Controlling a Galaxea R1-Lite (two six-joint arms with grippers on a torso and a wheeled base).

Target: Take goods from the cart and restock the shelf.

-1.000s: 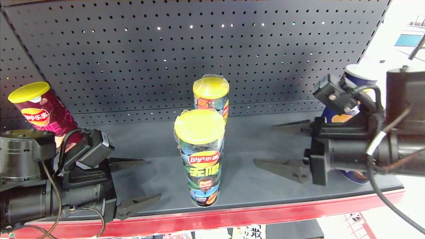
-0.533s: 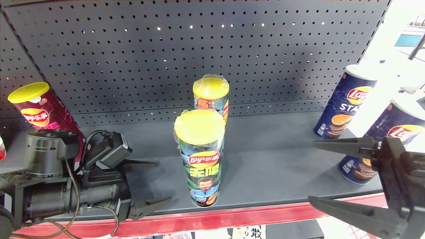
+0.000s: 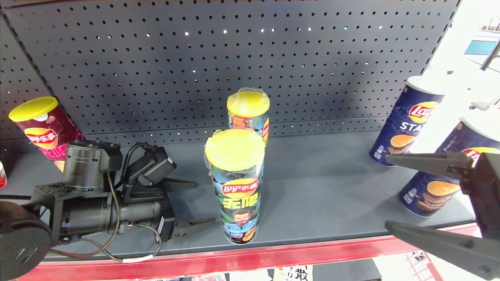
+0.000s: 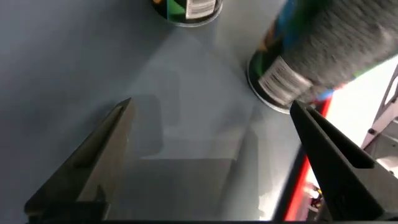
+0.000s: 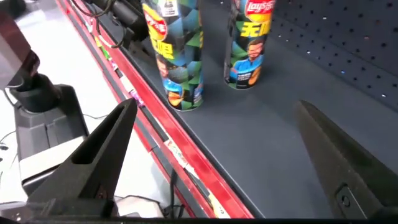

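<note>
Two yellow-lidded chip cans stand mid-shelf, a front can (image 3: pixel 236 187) and a back can (image 3: pixel 249 113) behind it. The dark grey shelf (image 3: pixel 320 187) has a red front lip. My left gripper (image 3: pixel 199 205) lies low on the shelf just left of the front can, open and empty, its fingers pointing at the can. My right gripper (image 3: pixel 386 191) hovers open and empty at the shelf's front right edge. The left wrist view shows the left gripper (image 4: pixel 211 106) facing the front can (image 4: pixel 323 56) and the back can (image 4: pixel 186 9). From the right gripper (image 5: pixel 216 104), both cans (image 5: pixel 177 56) (image 5: pixel 252 43) show farther along the shelf.
A magenta can (image 3: pixel 43 128) with a yellow lid leans at the far left. Two blue cans (image 3: pixel 414 117) (image 3: pixel 445 183) stand at the right, close behind my right gripper. A perforated back panel (image 3: pixel 234 58) closes the shelf. Bare shelf lies between the centre cans and the blue ones.
My left gripper slid right along the shelf, closer to the front can. My right arm pulled back from the shelf to its front right edge, uncovering the blue cans.
</note>
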